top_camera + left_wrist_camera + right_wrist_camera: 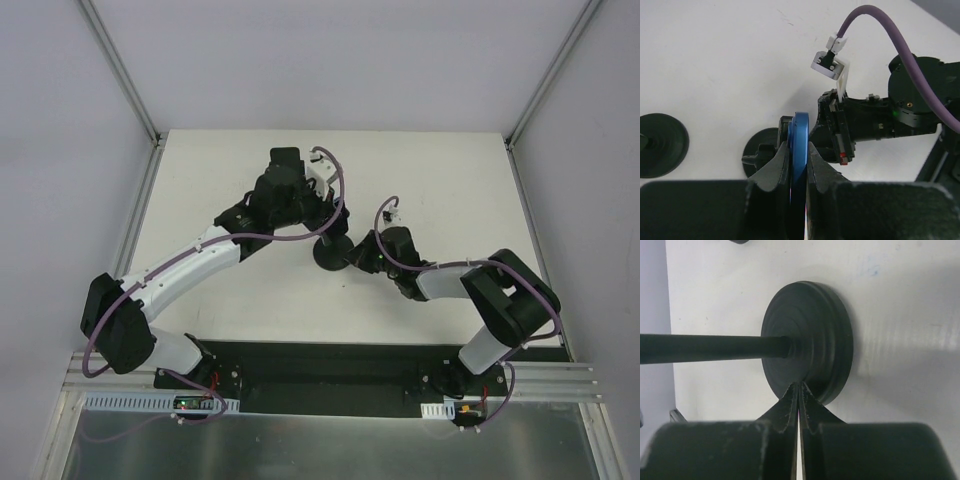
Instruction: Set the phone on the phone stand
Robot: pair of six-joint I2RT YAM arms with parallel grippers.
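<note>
Blue-rimmed flat phone (801,127) stands on edge, pinched between the narrow-set fingers of the left gripper (798,150), its long axis running straight out from the wrist. The black round-based phone stand (761,150) sits on the white tabletop (715,60) just beyond and below the phone's leading edge, slightly left of it. The right gripper (799,390) has its fingers drawn together, tips against the base rim, apparently steadying it. The left arm likely must now release the phone onto the stand.
</note>
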